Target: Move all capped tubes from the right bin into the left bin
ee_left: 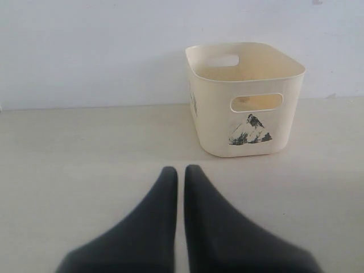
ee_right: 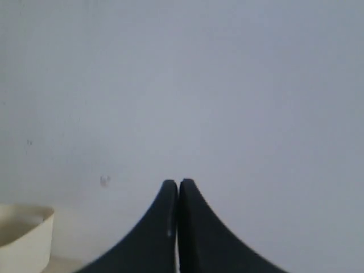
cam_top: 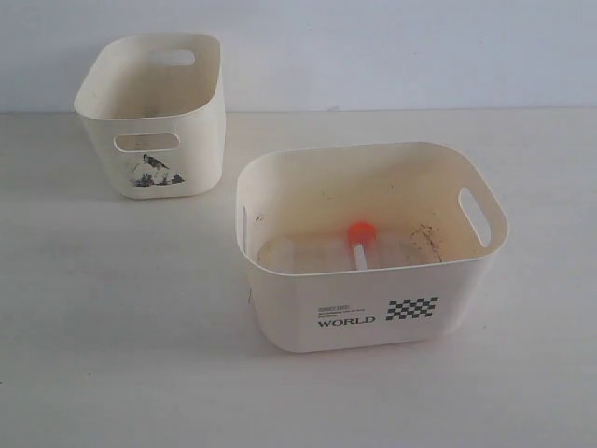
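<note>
The left claw [ee_left: 181,172] is clenched on nothing: its two dark fingers lie side by side with only a thin slit between them, the tips hanging over bare desk [ee_left: 85,148]. Ahead of the tips and off to one side stands the left bin [ee_left: 250,122], upright on the desk with its back close to a pale wall [ee_left: 85,51]. An oval handle slot is cut in its near face, and a dark mountain-like picture sits below the slot. What little of its inside shows through the slot and over the rim holds no orange cap.

The right claw [ee_right: 178,185] is also clenched and holds nothing, its fingertips pressed together. It faces the plain wall, and a curved cream rim [ee_right: 25,227] shows at the edge of its view; which bin that is cannot be told.

In the exterior view the right bin [cam_top: 280,308] stands near the middle of the desk, well apart from the left bin, which is farther back and to the left. A capped tube [cam_top: 360,235] lies on the stained floor of the right bin, its orange-red cap toward the centre and its clear body running toward the near wall. Other faint clear shapes lie beside it, too blurred to identify.
</note>
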Tool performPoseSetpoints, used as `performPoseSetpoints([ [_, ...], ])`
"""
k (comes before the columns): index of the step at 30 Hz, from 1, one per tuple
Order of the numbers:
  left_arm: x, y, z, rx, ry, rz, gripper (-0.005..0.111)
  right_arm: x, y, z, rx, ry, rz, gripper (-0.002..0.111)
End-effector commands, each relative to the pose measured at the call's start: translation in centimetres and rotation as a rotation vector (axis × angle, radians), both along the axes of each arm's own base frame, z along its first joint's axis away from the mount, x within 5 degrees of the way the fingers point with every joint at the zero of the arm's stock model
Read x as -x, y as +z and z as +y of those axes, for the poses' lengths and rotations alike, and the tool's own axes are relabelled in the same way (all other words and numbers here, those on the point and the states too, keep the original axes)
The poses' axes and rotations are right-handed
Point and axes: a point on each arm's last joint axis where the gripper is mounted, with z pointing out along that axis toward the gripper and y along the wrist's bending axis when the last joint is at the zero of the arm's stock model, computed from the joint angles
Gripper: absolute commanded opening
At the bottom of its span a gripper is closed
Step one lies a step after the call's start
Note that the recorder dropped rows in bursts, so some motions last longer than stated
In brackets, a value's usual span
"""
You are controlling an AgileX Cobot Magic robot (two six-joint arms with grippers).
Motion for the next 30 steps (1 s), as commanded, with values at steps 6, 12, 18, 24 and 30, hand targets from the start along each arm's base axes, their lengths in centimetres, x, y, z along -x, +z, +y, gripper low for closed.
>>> performPoseSetpoints([
  [6,0.0,0.1,0.0,0.007,0.002,-0.005,0.004,-6.3,2.9,0.7,0.022,0.028,0.324,0.000],
  [12,0.0,0.1,0.0,0.007,0.002,-0.005,0.004,-8.2,3.3,0.7,-0.018,0.011,0.250,0.000],
  [18,0.0,0.1,0.0,0.007,0.002,-0.003,0.004,-11.1,1.5,1.0,-0.052,0.014,0.392,0.000],
  [24,0.0,0.1,0.0,0.007,0.002,-0.003,0.004,-15.3,1.0,3.0,0.044,0.097,0.586,0.000],
  [30,0.0,0.1,0.0,0.007,0.002,-0.003,0.004,-18.1,1.5,8.0,0.068,0.278,0.732,0.000],
])
